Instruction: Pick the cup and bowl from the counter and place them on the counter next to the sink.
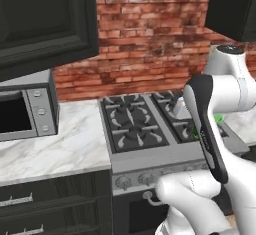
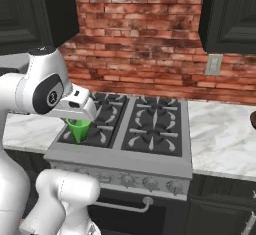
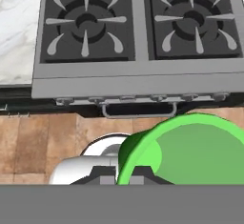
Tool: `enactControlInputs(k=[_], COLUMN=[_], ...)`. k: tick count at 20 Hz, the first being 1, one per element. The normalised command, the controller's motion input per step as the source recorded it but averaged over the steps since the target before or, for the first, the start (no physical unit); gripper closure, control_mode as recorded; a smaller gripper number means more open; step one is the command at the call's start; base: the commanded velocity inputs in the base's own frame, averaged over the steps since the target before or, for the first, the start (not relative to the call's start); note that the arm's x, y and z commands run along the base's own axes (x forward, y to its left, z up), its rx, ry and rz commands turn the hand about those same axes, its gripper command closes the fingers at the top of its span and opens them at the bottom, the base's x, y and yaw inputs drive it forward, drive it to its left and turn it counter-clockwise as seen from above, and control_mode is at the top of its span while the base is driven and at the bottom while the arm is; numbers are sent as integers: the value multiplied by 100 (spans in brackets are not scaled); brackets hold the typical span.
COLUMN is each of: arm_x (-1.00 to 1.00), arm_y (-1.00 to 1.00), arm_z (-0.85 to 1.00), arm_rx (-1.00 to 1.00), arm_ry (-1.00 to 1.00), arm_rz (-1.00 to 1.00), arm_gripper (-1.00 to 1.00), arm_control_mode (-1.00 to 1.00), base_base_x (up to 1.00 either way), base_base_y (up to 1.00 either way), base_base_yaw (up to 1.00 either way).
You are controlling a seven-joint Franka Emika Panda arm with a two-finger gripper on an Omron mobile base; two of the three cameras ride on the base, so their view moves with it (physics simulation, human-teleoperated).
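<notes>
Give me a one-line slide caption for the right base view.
White arm's shut pincer holds a bright green plastic cup in front of the grey gas stove, red brick wall behind.

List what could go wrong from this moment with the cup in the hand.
1. The hand holds the green cup by its rim over the floor in front of the stove; a slip would probably drop it on the floor or the robot's base.
2. The cup hangs in front of the stove, so moving forward too low could catch it on the front edge.
3. The arm hides the cup in the left base view.

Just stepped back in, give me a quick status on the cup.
Fingers shut on the green cup. Cup held over the floor, in front of the stove. Nothing in the way.
</notes>
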Motion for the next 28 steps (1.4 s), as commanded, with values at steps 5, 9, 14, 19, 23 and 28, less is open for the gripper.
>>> enactControlInputs(k=[5, 9, 14, 19, 23, 28], arm_x=[0, 0, 0, 0, 0, 0], arm_y=[0, 0, 0, 0, 0, 0], arm_z=[0, 0, 0, 0, 0, 0], arm_rx=[0, 0, 0, 0, 0, 0], arm_ry=[0, 0, 0, 0, 0, 0], arm_rz=[0, 0, 0, 0, 0, 0], arm_gripper=[100, 100, 100, 100, 100, 100], arm_control_mode=[100, 100, 100, 100, 100, 100], base_base_x=[-100, -36, 22, 46, 42, 35], base_base_y=[5, -34, -25, -20, -25, -30], base_base_yaw=[-19, -37, -59, -73, -74, -75])
